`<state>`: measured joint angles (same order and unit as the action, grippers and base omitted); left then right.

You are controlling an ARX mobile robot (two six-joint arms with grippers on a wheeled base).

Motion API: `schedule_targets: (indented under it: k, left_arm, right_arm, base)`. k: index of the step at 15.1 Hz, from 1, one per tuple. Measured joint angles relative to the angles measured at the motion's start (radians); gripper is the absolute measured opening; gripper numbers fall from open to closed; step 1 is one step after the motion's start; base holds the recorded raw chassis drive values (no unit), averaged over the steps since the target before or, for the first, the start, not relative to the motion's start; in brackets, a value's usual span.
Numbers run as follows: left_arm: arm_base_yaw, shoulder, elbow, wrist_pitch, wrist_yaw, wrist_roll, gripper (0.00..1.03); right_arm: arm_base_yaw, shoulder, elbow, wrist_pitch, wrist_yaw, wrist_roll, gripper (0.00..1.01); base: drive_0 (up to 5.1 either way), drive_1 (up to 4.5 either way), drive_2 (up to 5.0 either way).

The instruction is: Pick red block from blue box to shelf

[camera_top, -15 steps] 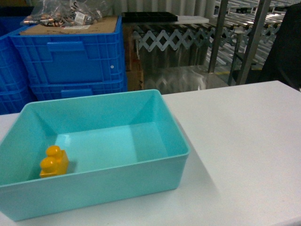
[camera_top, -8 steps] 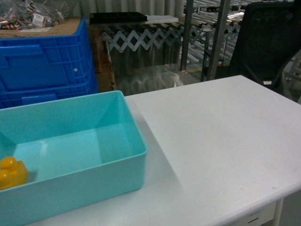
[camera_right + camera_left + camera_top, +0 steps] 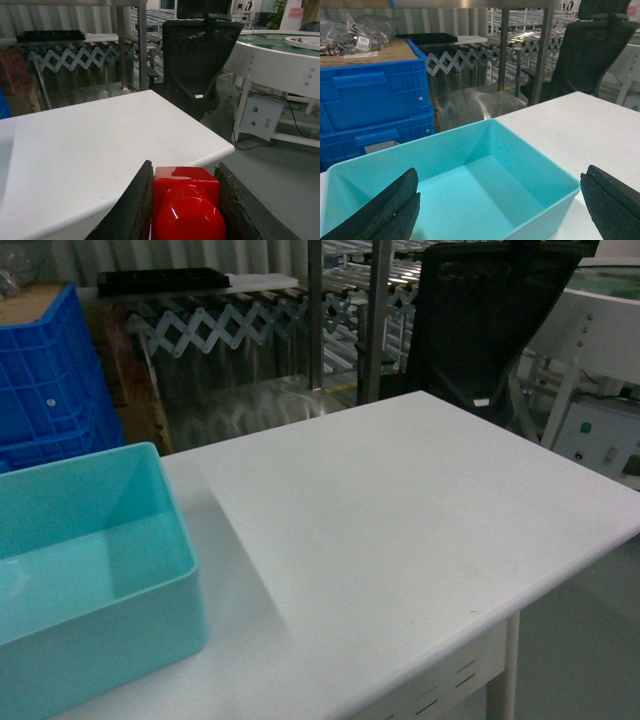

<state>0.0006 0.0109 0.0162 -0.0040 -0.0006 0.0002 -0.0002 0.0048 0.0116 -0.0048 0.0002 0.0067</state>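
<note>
Warehouse-like workshop: blue crates (image 3: 372, 95), conveyor (image 3: 280, 55).

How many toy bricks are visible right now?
2. The red block is clamped between the right gripper's fingers. The blue box shows a sliver of a yellow one, and part of its floor is out of view.

left gripper (image 3: 500, 210): black, worn, rough-surfaced fingers, lower corners | right gripper (image 3: 184, 210): dark, scuffed, curved fingers, bottom centre
</note>
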Motion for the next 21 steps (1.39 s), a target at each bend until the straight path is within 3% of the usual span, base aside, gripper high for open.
schedule_targets:
  k: [21]
  left_arm:
    - [0.000, 0.000, 0.000, 0.000, 0.000, 0.000, 0.98]
  right_arm:
    - [0.000, 0.000, 0.000, 0.000, 0.000, 0.000, 0.29]
  base:
    - [-1.4, -1.38, -1.4]
